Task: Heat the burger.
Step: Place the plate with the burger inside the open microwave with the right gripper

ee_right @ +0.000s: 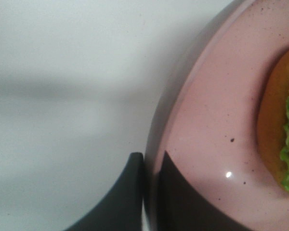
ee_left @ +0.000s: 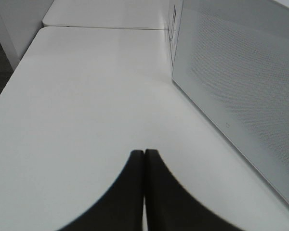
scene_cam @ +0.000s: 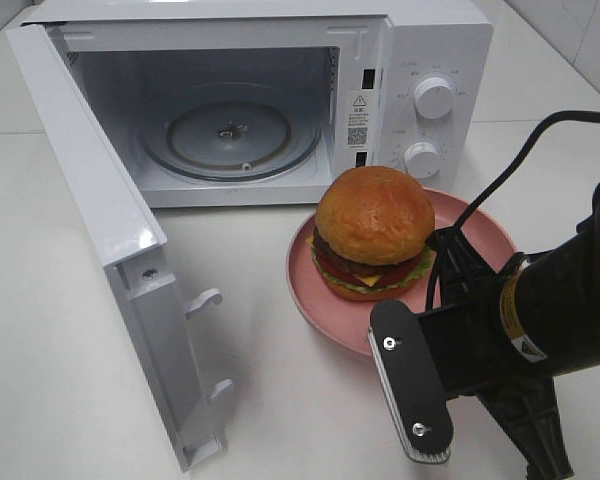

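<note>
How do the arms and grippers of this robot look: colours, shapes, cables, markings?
The right arm is bulky and black, with a yellow label and a black cable running to it. It carries a black bar with two silver screws and a ribbed pale edge. Both the left gripper and the right gripper have black fingers that curve to narrow tips.

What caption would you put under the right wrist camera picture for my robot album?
Right gripper shut on the rim of the pink plate, with the burger on it.
</note>
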Tool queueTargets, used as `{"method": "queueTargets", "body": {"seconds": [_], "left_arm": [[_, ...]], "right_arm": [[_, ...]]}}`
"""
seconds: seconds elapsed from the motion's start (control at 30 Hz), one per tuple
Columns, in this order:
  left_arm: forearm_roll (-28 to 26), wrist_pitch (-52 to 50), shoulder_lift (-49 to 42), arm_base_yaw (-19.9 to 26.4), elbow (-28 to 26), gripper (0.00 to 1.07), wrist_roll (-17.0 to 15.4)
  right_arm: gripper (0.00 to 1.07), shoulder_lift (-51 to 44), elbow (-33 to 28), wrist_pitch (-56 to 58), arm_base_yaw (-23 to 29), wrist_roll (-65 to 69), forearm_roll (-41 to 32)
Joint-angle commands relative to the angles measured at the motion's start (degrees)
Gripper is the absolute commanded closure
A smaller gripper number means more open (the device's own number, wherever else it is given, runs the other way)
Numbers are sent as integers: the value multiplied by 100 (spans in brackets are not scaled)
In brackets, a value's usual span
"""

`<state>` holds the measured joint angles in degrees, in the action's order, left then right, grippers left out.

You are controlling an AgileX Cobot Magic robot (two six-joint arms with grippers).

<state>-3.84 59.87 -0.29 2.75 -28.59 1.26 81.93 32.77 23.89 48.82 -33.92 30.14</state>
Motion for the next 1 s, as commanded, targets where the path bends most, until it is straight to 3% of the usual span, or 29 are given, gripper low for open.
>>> {"method": "queueTargets", "body": {"seconds": [0.03,0.57,1.0], "left_arm": [[-23,-52,-115,11,23,107,0],[-23,-52,-115,11,23,107,0],[-23,-52,-115,11,23,107,0]], "right_arm": [[107,-103,46,-281,-17,-189,183],[107,-86,52,-1862,-17,-733,160],[107,825,945,-1822,-17,-1180,155]]}}
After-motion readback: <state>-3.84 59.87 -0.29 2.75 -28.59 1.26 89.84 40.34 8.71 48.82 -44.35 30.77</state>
